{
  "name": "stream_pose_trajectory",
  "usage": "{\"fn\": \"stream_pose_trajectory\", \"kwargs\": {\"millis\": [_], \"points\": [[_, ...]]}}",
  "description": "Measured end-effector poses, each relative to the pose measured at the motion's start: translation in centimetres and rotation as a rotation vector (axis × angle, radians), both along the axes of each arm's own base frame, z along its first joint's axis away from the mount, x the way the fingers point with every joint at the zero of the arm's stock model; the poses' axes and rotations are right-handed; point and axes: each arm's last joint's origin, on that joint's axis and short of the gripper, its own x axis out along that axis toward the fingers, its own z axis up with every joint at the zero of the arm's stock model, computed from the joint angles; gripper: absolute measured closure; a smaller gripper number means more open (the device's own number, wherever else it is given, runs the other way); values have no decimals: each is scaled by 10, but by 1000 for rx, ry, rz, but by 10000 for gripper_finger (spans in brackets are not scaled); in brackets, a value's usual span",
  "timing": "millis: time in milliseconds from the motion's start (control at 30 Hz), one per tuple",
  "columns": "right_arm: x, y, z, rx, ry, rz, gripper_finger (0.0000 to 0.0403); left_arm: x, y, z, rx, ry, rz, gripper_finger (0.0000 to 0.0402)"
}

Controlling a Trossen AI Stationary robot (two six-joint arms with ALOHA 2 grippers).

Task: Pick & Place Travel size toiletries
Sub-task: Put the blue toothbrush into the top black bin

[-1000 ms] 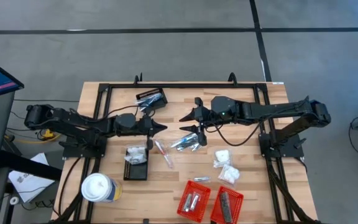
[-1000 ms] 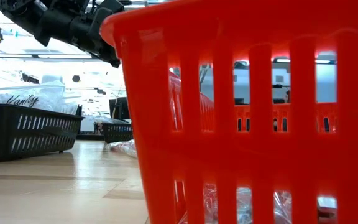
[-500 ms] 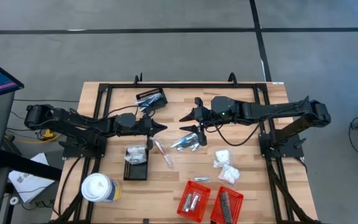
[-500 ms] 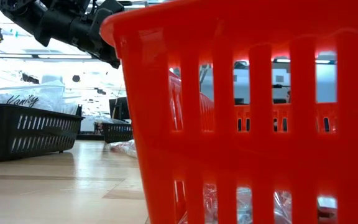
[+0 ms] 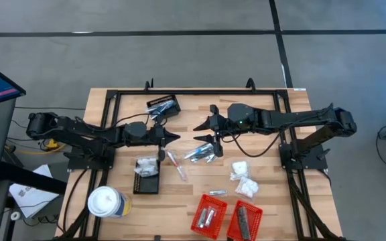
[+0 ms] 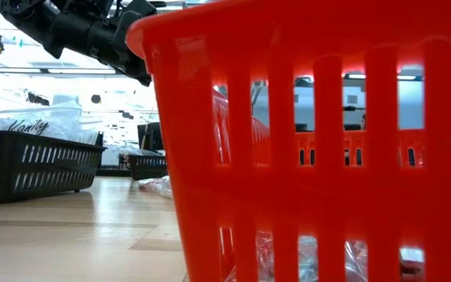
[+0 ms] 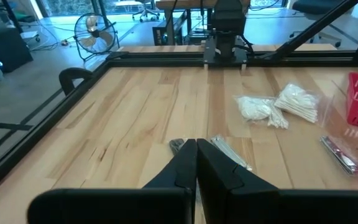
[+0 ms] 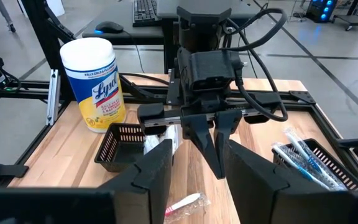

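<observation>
My left gripper hangs shut over the table's middle left, pointing at my right gripper, which stands open with nothing between its fingers. Silvery tubes lie on the wood just near of the right gripper and show beyond the left fingers. A wrapped red and white toothbrush lies below the left gripper. White packets rest flat at the right. Two red baskets at the near edge hold more items.
A black basket with a white packet sits near the left arm; another black basket holds blue and white sticks at the far edge. A white wipes canister stands at the near left corner. A red basket wall fills the low view.
</observation>
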Motion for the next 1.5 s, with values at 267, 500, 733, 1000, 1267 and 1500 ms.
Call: {"fn": "stream_pose_trajectory", "kwargs": {"millis": [267, 500, 733, 1000, 1267, 1500], "points": [[0, 0, 0, 0, 0, 0, 258, 0, -8, 0, 26, 6, -39, 400], [0, 0, 1, 0, -5, 0, 260, 0, -9, 0, 27, 9, -46, 400], [0, -1, 1, 0, -9, -3, 264, 17, -16, -1, 74, 190, -2, 400], [-1, -4, -1, 34, 21, -26, 258, 60, -27, -24, 92, 304, -33, 399], [-2, -4, -4, 58, 53, -32, 259, 85, -25, -47, 110, 382, 12, 339], [-7, -7, -7, 117, 127, -66, 264, 93, -21, -56, 91, 396, 31, 271]]}}
